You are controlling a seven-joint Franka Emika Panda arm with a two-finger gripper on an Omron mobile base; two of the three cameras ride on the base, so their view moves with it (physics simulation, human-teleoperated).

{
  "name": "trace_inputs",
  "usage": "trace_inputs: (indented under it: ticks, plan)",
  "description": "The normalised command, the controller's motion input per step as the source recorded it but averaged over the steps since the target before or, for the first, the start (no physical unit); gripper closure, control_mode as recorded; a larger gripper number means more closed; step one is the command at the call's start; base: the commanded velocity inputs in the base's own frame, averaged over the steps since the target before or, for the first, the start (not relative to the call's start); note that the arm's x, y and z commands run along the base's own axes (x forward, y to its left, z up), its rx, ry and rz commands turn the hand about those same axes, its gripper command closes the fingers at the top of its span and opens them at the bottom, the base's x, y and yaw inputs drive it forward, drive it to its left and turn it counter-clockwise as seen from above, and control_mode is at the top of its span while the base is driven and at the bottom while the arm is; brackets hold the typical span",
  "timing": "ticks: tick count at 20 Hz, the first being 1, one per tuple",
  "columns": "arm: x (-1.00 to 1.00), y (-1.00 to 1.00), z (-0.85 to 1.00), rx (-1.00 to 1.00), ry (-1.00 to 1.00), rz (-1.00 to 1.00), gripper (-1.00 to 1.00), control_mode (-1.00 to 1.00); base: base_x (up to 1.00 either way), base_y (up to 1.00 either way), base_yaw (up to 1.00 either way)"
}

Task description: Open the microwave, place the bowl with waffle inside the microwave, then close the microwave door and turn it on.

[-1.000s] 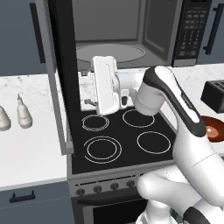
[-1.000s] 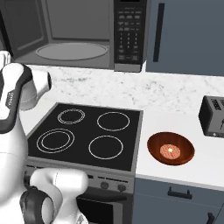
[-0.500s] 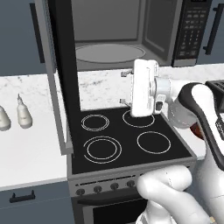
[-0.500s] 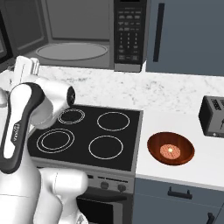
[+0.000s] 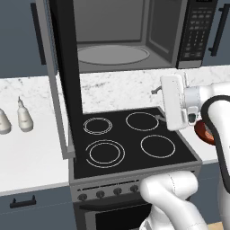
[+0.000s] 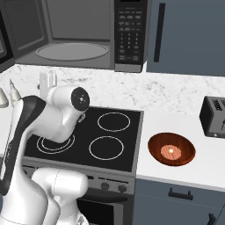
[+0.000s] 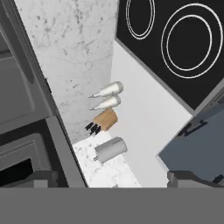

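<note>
Now the microwave door (image 5: 63, 76) stands swung wide, baring the grey cavity and round glass turntable (image 5: 113, 54) of the microwave (image 6: 88, 33), so the step in hand looks to be fetching the bowl (image 6: 172, 149). That glossy reddish-brown bowl, with the small orange-tan waffle (image 6: 170, 152) at its centre, sits on the white counter just right of the black stove (image 6: 94, 136). The gripper (image 5: 157, 104), empty with jaws spread wide, hovers over the stove; I'd bring it down over the near rim, pinch the thin wall firmly and lift level.
</note>
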Motion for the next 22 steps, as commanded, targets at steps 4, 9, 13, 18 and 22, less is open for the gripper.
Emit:
trace_inputs:
  ticks: [4, 9, 13, 18, 22]
  plan:
    - [0.23, -1.00, -0.48, -0.60, 0.02, -0.14, -1.00, -1.00, 0.00, 0.00, 0.00]
    - [0.30, -0.99, -0.71, -0.56, 0.03, -0.14, -1.00, -1.00, 0.00, 0.00, 0.00]
    - [0.34, -1.00, -0.67, -0.26, 0.00, -0.12, -1.00, -1.00, 0.00, 0.00, 0.00]
    - [0.23, -1.00, -0.64, 0.00, 0.00, -0.14, -1.00, -1.00, 0.00, 0.00, 0.00]
    - [0.12, -1.00, -0.56, 0.00, 0.00, -0.15, -1.00, -1.00, 0.00, 0.00, 0.00]
